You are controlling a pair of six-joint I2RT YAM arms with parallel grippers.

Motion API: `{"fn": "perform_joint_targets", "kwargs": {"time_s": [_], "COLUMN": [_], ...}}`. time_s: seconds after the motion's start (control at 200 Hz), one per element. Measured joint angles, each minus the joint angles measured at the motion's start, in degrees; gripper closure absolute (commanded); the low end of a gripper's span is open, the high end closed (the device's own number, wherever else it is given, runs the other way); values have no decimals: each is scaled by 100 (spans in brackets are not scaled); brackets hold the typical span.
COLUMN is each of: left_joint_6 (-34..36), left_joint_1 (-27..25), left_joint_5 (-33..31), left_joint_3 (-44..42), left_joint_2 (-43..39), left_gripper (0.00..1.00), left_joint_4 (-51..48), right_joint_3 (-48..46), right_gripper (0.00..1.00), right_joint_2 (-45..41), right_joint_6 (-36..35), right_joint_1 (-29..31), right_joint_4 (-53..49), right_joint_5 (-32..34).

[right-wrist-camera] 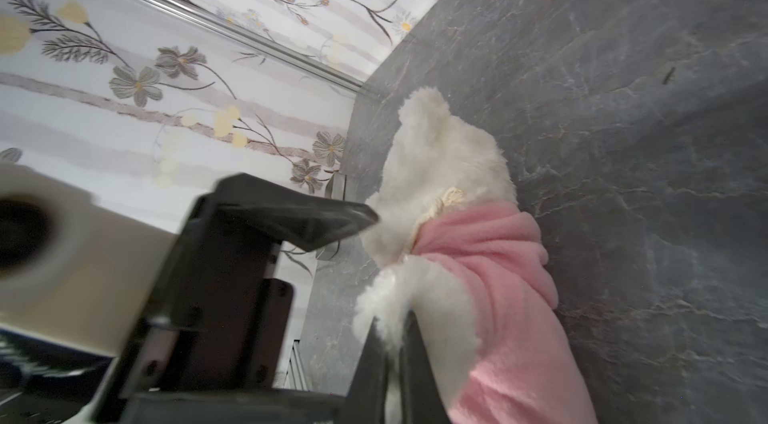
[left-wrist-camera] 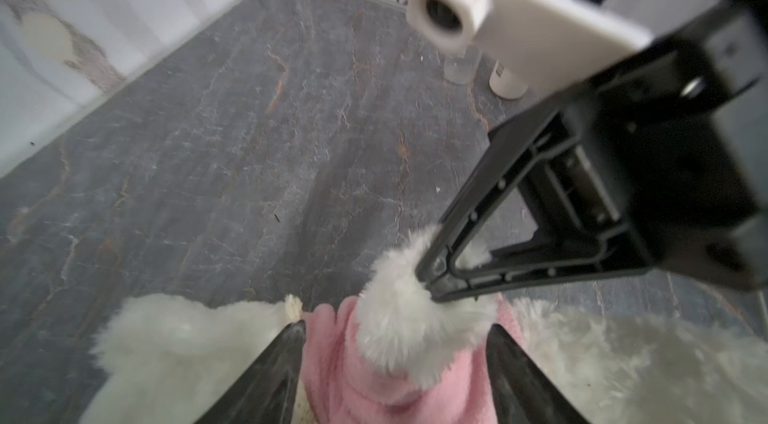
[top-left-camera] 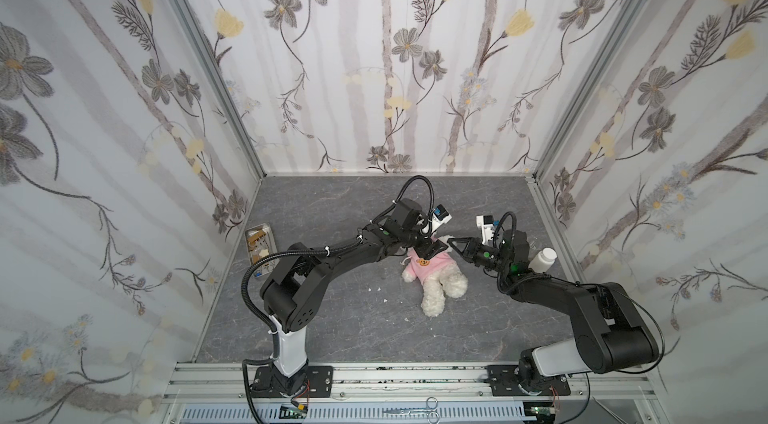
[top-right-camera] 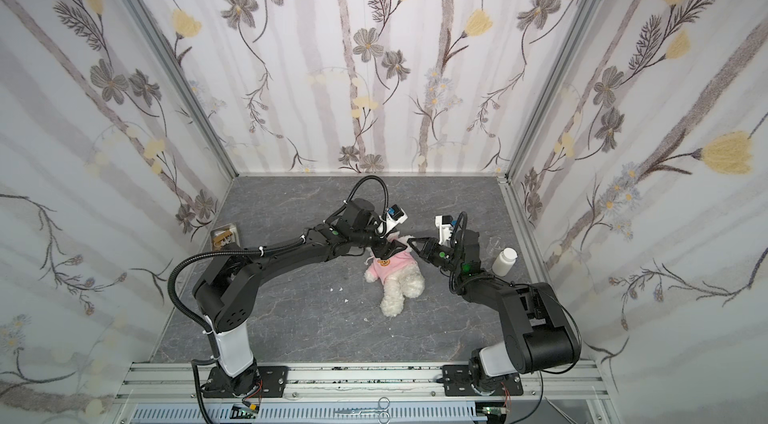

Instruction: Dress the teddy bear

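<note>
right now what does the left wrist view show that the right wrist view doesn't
Only the left wrist view: the right pincer, seen from outside, nipping the teddy bear by the paw where it leaves the pink hoodie sleeve, plus a white bottle far back. Only the right wrist view: the left pincer from outside, and the teddy bear's ear. Both: teddy bear, pink hoodie, grey table.
</note>
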Motion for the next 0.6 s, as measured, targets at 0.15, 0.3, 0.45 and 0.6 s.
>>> {"fn": "perform_joint_targets", "kwargs": {"time_s": [0.15, 0.3, 0.45, 0.6], "left_joint_6": [-691, -1799, -3005, -3849], "left_joint_1": [7, 175, 205, 136], "left_joint_5": [-474, -1231, -1561, -1626], "left_joint_3": [-420, -1434, -2374, -2782], "left_joint_2": [-577, -1445, -2022, -1908], "left_gripper": [26, 29, 37, 36], "left_joint_4": [-87, -146, -129, -46], "right_joint_3": [400, 590, 472, 181], "right_gripper": [35, 26, 35, 44], "right_joint_2": [-404, -1215, -1541, -1305], "right_joint_6": [-977, -1982, -2492, -2529], "right_joint_1": [-37, -76, 330, 820], "right_joint_4": [-1154, -2280, -2844, -3032], "right_joint_5": [540, 1611, 2238, 2424]}}
